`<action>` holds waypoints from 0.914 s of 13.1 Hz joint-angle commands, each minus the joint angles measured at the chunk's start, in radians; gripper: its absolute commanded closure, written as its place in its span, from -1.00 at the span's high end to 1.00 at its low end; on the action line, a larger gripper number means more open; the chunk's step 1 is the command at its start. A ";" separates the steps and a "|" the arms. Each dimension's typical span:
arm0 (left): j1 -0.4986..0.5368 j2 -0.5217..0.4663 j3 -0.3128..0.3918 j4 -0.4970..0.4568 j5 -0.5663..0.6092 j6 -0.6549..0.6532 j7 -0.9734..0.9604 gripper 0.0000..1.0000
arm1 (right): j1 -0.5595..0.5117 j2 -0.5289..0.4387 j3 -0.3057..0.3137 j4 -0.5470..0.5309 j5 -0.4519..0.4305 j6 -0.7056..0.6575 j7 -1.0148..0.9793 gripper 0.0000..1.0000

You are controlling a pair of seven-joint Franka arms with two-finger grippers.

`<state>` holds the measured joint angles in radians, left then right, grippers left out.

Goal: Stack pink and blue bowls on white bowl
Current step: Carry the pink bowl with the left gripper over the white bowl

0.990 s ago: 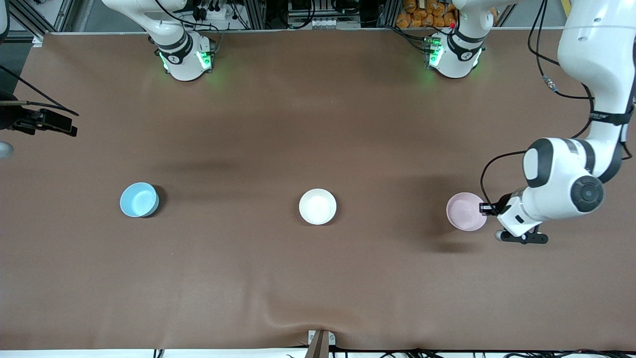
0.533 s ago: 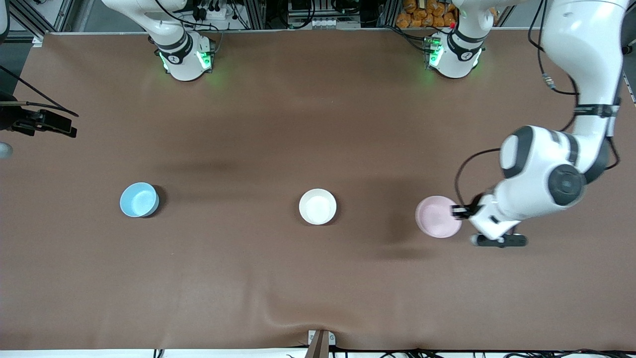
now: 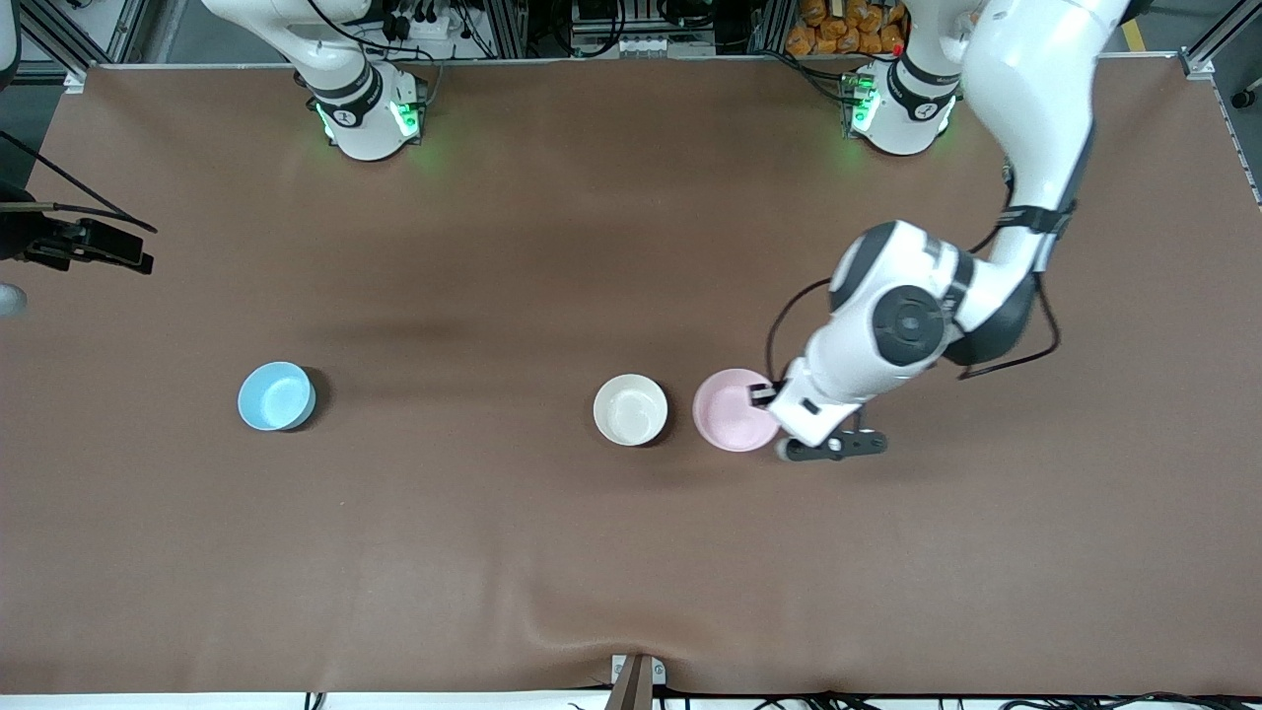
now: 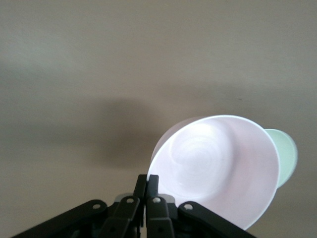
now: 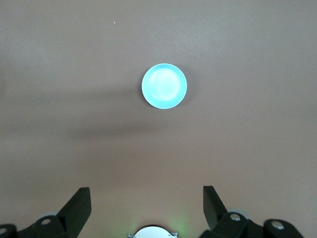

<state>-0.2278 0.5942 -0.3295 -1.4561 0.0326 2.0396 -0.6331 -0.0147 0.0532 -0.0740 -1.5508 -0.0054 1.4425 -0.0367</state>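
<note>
The left arm has swung in fast from its own end of the table: a second ago it had the pink bowl (image 3: 734, 423) well out toward that end, and now the bowl hangs just beside the white bowl (image 3: 631, 408), not yet over it. The left pincer (image 3: 765, 395) is clamped tight on the pink bowl's rim, its two fingers (image 4: 147, 184) pinched together with the rim between them, and the bowl tilts a little in the grip. In the left wrist view a sliver of the white bowl's rim (image 4: 286, 154) peeks out past the pink one, so the two are close to lining up.

To my eye the carry is nearly finished; what remains is a short shift to centre the pink bowl above the white one, then a lowering and release.

The blue bowl (image 3: 276, 395) sits untouched on the brown table (image 3: 493, 552) toward the right arm's end. The right pincer (image 5: 146, 201) waits high over that part of the table, spread wide and holding nothing, with the blue bowl in plain view below it.
</note>
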 commanded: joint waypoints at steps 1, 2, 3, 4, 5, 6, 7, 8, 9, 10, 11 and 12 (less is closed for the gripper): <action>-0.070 0.065 0.017 0.108 -0.014 -0.021 -0.066 -1.00 | 0.012 -0.001 -0.004 -0.002 -0.002 0.004 0.003 1.00; -0.090 0.084 0.015 0.120 -0.014 -0.012 -0.082 -1.00 | 0.010 0.004 -0.004 -0.005 -0.004 0.004 0.003 1.00; -0.116 0.097 0.017 0.123 -0.014 -0.001 -0.115 -1.00 | 0.005 0.007 -0.004 -0.005 -0.004 0.006 0.001 1.00; -0.128 0.108 0.017 0.123 -0.014 0.026 -0.144 -1.00 | 0.002 0.013 -0.004 -0.008 -0.004 0.015 0.001 1.00; -0.134 0.120 0.017 0.123 -0.014 0.056 -0.151 -1.00 | -0.005 0.025 -0.004 -0.018 -0.005 0.030 0.001 1.00; -0.146 0.134 0.017 0.123 -0.014 0.076 -0.151 -1.00 | -0.024 0.043 -0.006 -0.037 -0.011 0.067 -0.003 1.00; -0.162 0.144 0.017 0.122 -0.014 0.097 -0.157 -1.00 | -0.063 0.066 -0.006 -0.058 -0.010 0.113 -0.014 1.00; -0.177 0.157 0.017 0.123 -0.014 0.111 -0.161 -1.00 | -0.094 0.095 -0.004 -0.063 -0.007 0.136 -0.025 1.00; -0.179 0.165 0.017 0.122 -0.014 0.122 -0.164 -1.00 | -0.103 0.126 -0.006 -0.063 -0.007 0.145 -0.046 1.00; -0.179 0.182 0.017 0.123 -0.016 0.151 -0.168 -1.00 | -0.111 0.158 -0.006 -0.064 -0.007 0.168 -0.046 1.00; -0.182 0.197 0.017 0.122 -0.017 0.180 -0.172 -1.00 | -0.122 0.198 -0.006 -0.064 -0.007 0.189 -0.046 1.00; -0.182 0.213 0.017 0.122 -0.017 0.204 -0.172 -1.00 | -0.126 0.233 -0.006 -0.064 -0.007 0.222 -0.046 1.00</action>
<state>-0.3989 0.7675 -0.3239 -1.3681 0.0325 2.2086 -0.7910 -0.1282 0.2259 -0.0902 -1.6261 -0.0064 1.6285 -0.0755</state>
